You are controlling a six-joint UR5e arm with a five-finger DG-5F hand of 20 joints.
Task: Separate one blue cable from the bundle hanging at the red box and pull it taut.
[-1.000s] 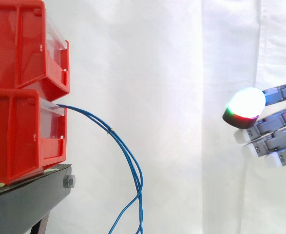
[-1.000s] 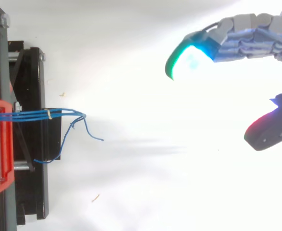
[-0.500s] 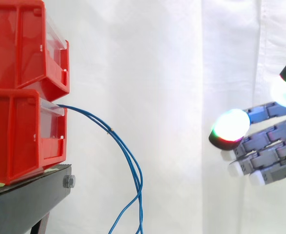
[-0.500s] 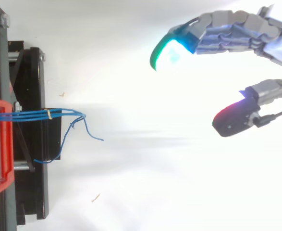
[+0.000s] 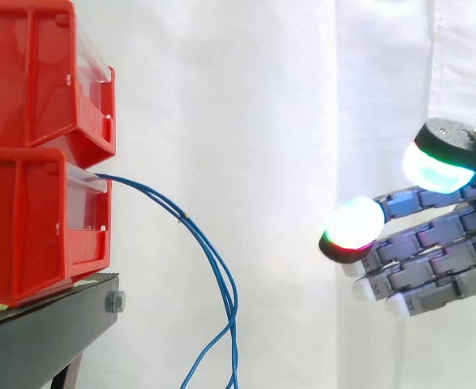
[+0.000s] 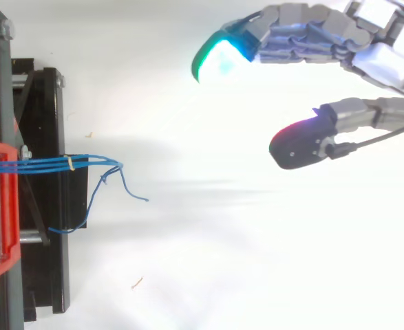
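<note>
Biggest thing in shot: two red bins, stacked, at the left of the side view, the upper bin sitting on the lower bin. I cannot see inside either one, but the blue cable bundle comes out of the lower bin's front opening, arcs right and droops down past the stand's edge. Both bins rest on one black stand, and one white curtain hangs behind it all.

Over on the right is the hand. Its fingers are stretched out towards the bins with the thumb held away from them, spread and holding nothing. One pad glows white and another glows green-cyan. It hovers well apart from the cables, with bare background between.

From above, the cables run out side by side over the stand. I count at least two strands, maybe three; they lie too close to be sure. One small yellow tie cinches them together. Past it they fan out, and two loose ends curl away.
</note>
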